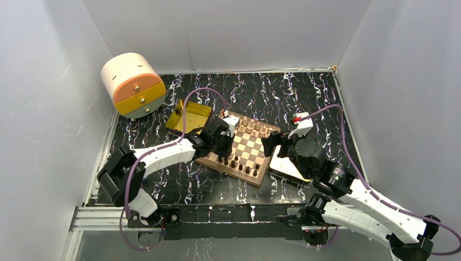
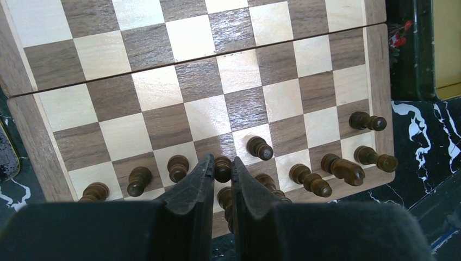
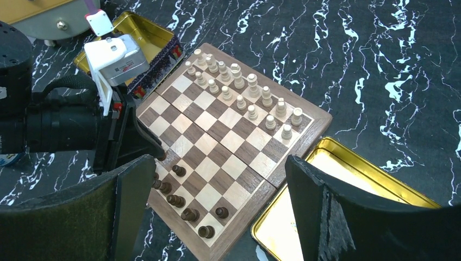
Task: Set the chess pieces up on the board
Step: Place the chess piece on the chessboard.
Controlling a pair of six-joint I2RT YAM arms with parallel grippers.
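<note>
On the black marbled worktop (image 1: pixel 304 92), top view: a cream-and-orange drum cabinet (image 1: pixel 133 84) sits at 10 o'clock, three drawer fronts with knobs, contents hidden.

The board (image 1: pixel 247 149) lies at centre, turned diagonally. One gold tray (image 1: pixel 193 115) is just beside its 10 o'clock corner. A second gold tray (image 3: pixel 353 179) lies against its 4 o'clock side, partly under the right arm. Bright metal floor shows in each.

Light pieces (image 3: pixel 244 92) stand in two rows along the board's 1 o'clock edge. Dark pieces (image 2: pixel 310 179) stand along the 7 o'clock edge.

Left fingers (image 2: pixel 193 185): narrow, pinching one dark piece (image 2: pixel 222 168) by its head, among the dark rows.

Right fingers (image 3: pixel 130 185): spread wide, holding nothing, above the board's 4 o'clock edge.
</note>
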